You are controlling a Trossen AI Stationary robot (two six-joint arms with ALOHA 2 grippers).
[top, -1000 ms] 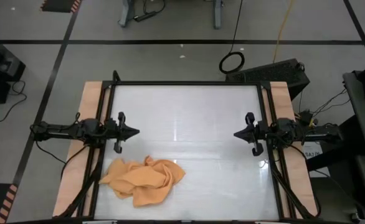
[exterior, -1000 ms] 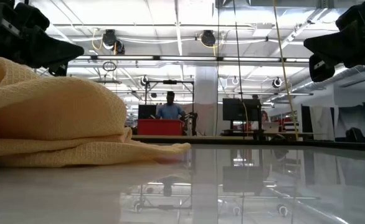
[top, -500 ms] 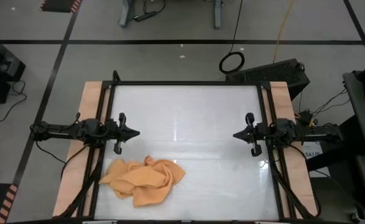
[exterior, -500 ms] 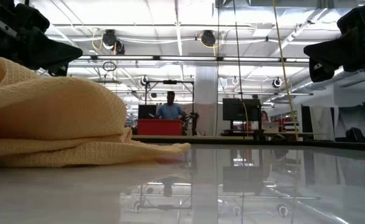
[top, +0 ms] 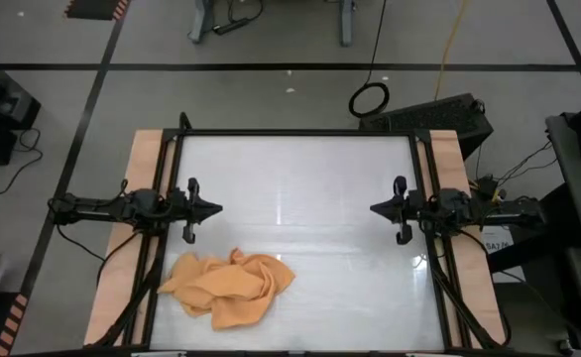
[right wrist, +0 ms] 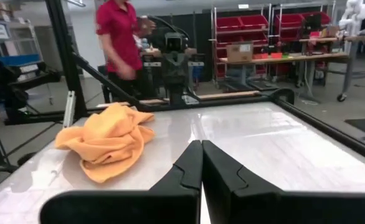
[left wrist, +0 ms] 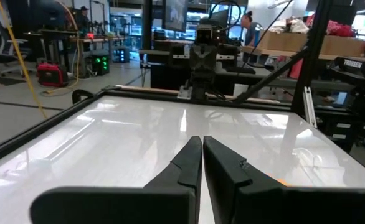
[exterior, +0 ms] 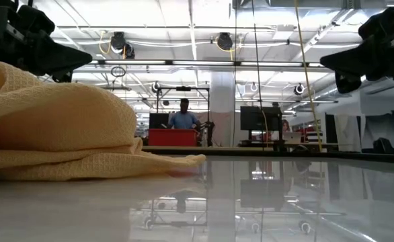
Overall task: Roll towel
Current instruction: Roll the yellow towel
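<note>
Two grippers hang above the table (top: 300, 159) with fingers closed and empty: the left gripper (top: 215, 209) at the left edge, the right gripper (top: 374, 208) at the right edge. The towel (top: 229, 288) lies crumpled near the front edge, on the left arm's side.

A person in red (right wrist: 121, 38) stands beyond the table (top: 300, 169) (glossy white).
</note>
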